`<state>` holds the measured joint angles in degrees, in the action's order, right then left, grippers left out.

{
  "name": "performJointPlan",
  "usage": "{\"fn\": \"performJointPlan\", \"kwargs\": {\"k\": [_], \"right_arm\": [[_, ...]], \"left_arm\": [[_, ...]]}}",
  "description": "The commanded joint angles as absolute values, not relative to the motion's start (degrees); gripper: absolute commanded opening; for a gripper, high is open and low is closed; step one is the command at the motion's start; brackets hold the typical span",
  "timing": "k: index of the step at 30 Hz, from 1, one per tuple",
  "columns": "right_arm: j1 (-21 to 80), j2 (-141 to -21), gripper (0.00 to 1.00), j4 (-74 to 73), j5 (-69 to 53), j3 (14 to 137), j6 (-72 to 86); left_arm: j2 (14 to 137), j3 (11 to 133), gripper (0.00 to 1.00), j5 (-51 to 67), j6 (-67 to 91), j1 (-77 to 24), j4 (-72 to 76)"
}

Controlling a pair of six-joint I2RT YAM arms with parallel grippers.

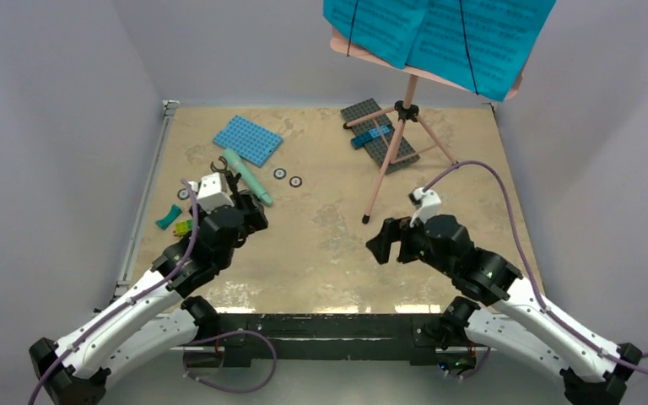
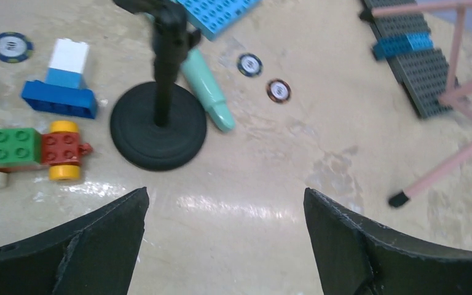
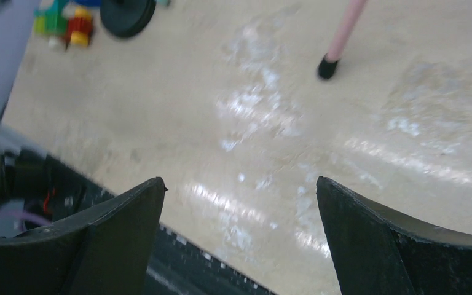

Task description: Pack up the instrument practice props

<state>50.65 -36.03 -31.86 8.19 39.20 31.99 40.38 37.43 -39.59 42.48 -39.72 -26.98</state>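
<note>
The left pincer (image 2: 224, 203) is wide open with nothing in it, and so is the right pincer (image 3: 239, 190). Just past the left one stands the small black mic stand (image 2: 158, 126) (straight up). The mint-green microphone (image 2: 209, 92) lies beside its base. Far back on the right, the pink music stand (image 1: 401, 143) holds the cyan pages (image 1: 439, 34) up high.

The table (image 1: 321, 253) holds one pink music stand (image 1: 410, 89), two cyan pages (image 1: 489, 38), one mint-green microphone (image 2: 212, 98), one black mic stand (image 2: 135, 136), one blue baseplate (image 1: 247, 139), one grey baseplate (image 2: 427, 70) and three round chips (image 2: 249, 64).
</note>
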Motion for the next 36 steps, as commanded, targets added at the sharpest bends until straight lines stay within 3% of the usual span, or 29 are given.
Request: {"fn": "performJointPlan", "kwargs": {"k": [1, 6, 11, 22, 30, 36], "right_arm": [[41.13, -35.53, 0.99, -21.16, 12.35, 40.50, 34.55], [36.93, -44.87, 0.99, -12.21, 17.57, 42.54, 30.63], [28.82, -57.25, 0.97, -4.50, 13.25, 46.55, 30.40], [23.69, -79.03, 0.68, 2.59, 4.80, 57.69, 28.32], [23.72, -84.73, 0.44, 0.19, 6.30, 59.74, 28.16], [23.73, -84.90, 0.40, 0.18, 7.07, 57.79, 28.73]], "left_arm": [[44.21, 42.21, 1.00, -39.07, 42.66, -48.40, -30.98], [49.90, 44.96, 1.00, -35.35, 42.75, -56.13, -28.92], [49.88, 42.05, 1.00, -29.73, 47.57, -57.83, -24.18], [39.98, 34.11, 1.00, -20.78, 47.90, -57.83, -19.29], [39.10, 31.88, 0.99, -18.30, 46.70, -57.83, -18.02], [39.71, 31.38, 0.98, -18.25, 46.53, -57.83, -17.33]]}}
